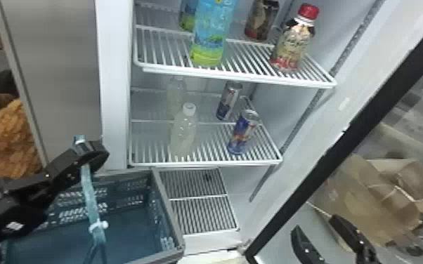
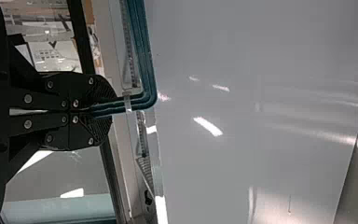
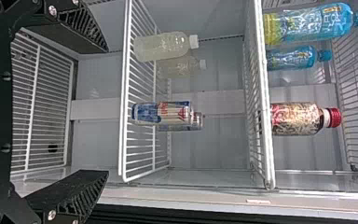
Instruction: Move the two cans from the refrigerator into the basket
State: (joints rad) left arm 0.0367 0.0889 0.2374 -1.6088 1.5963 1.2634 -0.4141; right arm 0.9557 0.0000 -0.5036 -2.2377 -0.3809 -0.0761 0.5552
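Two cans (image 1: 243,132) upright in refrigerator (image 1: 114,70)

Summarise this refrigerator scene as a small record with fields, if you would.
front can: upright, near the front of the lower shelf
rear can: upright behind it, same shelf
pale bottles: two, left of the cans
basket: lower left, in front of the shelves
left gripper: shut on the basket's handle
right gripper: open, empty
progress: both cans still to be moved
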